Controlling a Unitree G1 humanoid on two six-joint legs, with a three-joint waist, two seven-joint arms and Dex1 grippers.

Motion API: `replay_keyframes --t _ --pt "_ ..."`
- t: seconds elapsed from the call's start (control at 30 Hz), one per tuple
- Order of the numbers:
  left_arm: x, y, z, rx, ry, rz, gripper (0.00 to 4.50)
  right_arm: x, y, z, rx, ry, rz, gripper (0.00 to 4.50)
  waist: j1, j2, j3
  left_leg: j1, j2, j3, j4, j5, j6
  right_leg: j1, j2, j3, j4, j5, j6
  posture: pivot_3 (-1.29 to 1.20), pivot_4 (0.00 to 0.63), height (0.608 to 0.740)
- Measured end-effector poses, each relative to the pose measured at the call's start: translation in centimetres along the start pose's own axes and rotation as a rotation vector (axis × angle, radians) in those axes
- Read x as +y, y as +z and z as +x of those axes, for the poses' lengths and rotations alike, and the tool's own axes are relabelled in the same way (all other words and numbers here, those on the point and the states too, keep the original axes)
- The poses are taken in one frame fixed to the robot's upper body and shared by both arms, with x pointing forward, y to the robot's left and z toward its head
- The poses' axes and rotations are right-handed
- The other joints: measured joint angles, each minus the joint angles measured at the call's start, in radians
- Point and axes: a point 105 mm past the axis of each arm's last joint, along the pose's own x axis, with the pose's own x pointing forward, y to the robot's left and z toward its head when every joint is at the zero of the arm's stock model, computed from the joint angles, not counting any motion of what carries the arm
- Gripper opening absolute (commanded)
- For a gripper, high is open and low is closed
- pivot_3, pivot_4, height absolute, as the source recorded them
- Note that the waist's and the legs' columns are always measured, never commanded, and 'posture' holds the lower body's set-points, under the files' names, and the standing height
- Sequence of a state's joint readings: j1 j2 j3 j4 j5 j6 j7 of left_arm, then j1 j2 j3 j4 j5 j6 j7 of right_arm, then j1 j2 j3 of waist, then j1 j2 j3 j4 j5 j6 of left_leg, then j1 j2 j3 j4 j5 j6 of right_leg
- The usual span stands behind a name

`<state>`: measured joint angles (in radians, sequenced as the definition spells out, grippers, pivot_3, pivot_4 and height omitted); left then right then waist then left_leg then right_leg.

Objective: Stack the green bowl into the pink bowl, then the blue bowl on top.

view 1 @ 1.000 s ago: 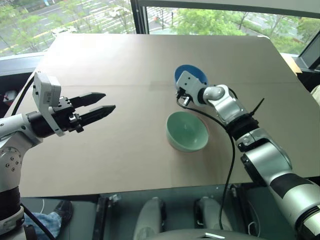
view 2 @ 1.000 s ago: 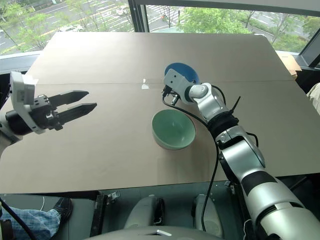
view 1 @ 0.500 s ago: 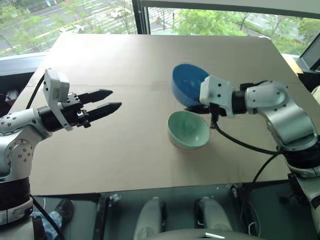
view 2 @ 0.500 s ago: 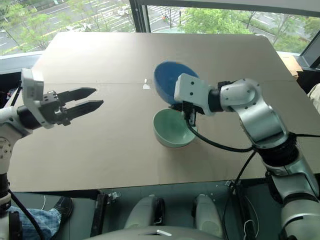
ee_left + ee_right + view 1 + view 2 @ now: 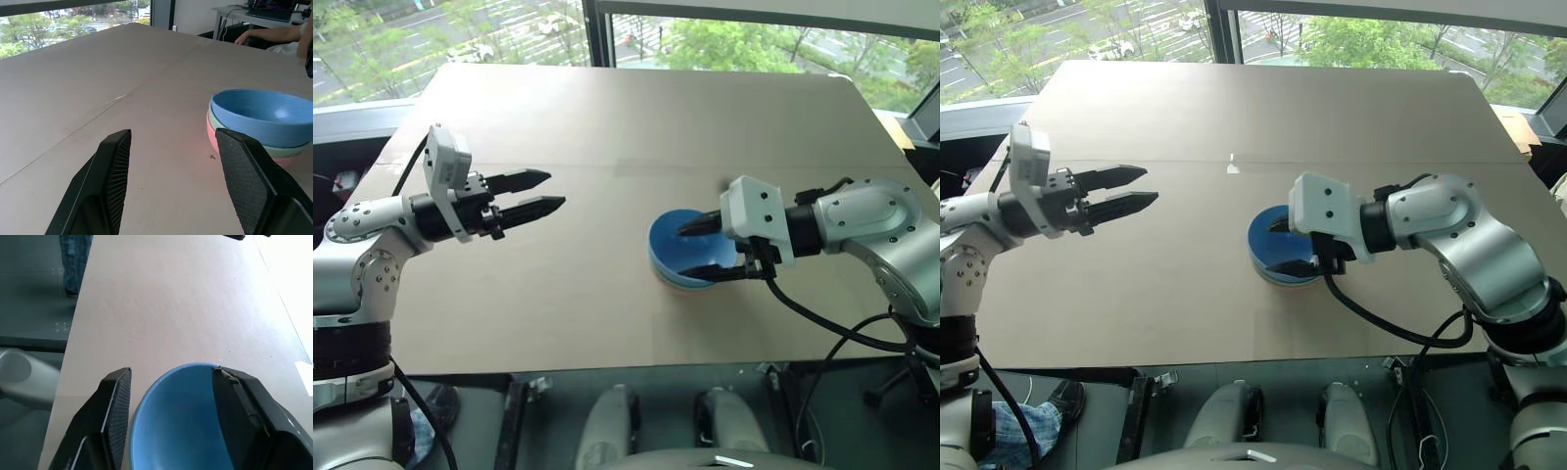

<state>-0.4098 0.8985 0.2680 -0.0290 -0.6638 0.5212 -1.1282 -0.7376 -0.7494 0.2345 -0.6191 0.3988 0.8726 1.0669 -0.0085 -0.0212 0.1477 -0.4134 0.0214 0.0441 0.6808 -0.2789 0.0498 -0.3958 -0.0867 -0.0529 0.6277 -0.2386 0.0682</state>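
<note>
The blue bowl [image 5: 683, 251] sits upright on top of a stack right of the table's middle. In the left wrist view the blue bowl [image 5: 264, 115] rests in the green bowl [image 5: 244, 145], of which a thin rim shows, and that sits in the pink bowl [image 5: 215, 142]. My right gripper [image 5: 707, 249] is open over the blue bowl's right side, with the rim between its spread fingers [image 5: 115, 416]. Well to the left, my left gripper [image 5: 554, 190] hovers open and empty above the table, pointing toward the stack.
The brown table [image 5: 587, 127] stretches wide around the stack, and its front edge runs close below the bowls. A window lies beyond the far edge. A person's arm [image 5: 254, 35] rests on a desk past the table, and a person's legs [image 5: 76, 259] show by the table's front edge, at the left.
My right gripper brought the blue bowl from the far side, lowered it into the green bowl and opened. The left gripper stayed open and barely moved.
</note>
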Motion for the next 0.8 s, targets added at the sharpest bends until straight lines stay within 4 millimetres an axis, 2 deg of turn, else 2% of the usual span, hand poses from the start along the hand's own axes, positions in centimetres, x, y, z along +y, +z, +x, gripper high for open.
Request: replay_keyframes --t 0.13,0.27,0.3,0.33,0.43,0.53,0.67,0.8 --pt "-0.1 -0.5 0.3 0.0 0.019 -0.005 2.89 -1.0 -0.9 -1.0 -0.026 -0.115 0.047 2.55 0.003 -0.001 -0.001 0.0 0.0 -0.001 0.0 0.0 0.0 0.001 0.0 -0.001 0.0 0.0 0.0 0.0 0.15 0.74" --pt "-1.0 -3.2 0.2 0.057 0.084 -0.031 2.89 -2.2 -4.3 -4.5 -0.076 -0.293 0.195 2.55 0.009 -0.002 -0.001 -0.001 0.0 0.001 0.0 -0.001 0.002 0.001 -0.001 0.0 -0.001 0.0 0.0 0.0 0.15 0.74" --pt "-1.6 -3.7 0.2 0.062 0.102 -0.03 2.89 -1.8 -5.8 -5.8 -0.075 -0.343 0.242 2.55 0.014 -0.002 -0.001 0.0 0.001 0.0 0.0 -0.001 0.001 0.001 -0.001 0.0 -0.001 0.0 0.0 0.0 0.15 0.74" --pt "-1.7 -3.9 0.1 0.061 0.109 -0.03 2.89 -1.7 -6.5 -6.3 -0.071 -0.361 0.268 2.55 0.016 -0.002 -0.001 0.0 0.001 0.0 0.0 -0.001 0.002 0.001 -0.001 0.0 -0.001 0.0 0.0 0.0 0.15 0.74" --pt "-2.6 -4.3 -0.3 0.058 0.15 -0.007 2.89 0.0 -10.8 -8.6 -0.041 -0.447 0.42 2.55 0.024 -0.002 -0.001 0.002 0.001 0.001 0.002 -0.001 0.001 0.003 -0.001 0.001 -0.002 0.0 0.0 0.0 0.15 0.74" --pt "-3.3 -5.2 -0.9 0.056 0.198 -0.03 2.89 3.1 -13.7 -10.4 -0.031 -0.451 0.522 2.55 0.026 -0.001 -0.002 0.005 0.001 0.002 0.002 -0.001 0.002 0.005 -0.001 0.003 -0.002 0.0 0.0 0.0 0.15 0.74" --pt "-4.3 -5.5 -0.8 0.038 0.22 -0.026 2.89 4.4 -13.7 -12.8 -0.084 -0.488 0.493 2.55 0.021 0.001 0.0 0.02 0.002 0.005 0.001 -0.003 0.005 0.018 -0.001 0.006 -0.002 -0.001 -0.001 0.0 0.15 0.74" --pt "-4.8 -6.2 -1.2 0.038 0.239 -0.025 2.89 5.2 -13.9 -13.5 -0.1 -0.488 0.461 2.55 0.019 0.001 -0.001 0.027 0.002 0.008 -0.002 -0.004 0.006 0.021 -0.001 0.011 -0.002 -0.002 -0.004 0.0 0.15 0.74"
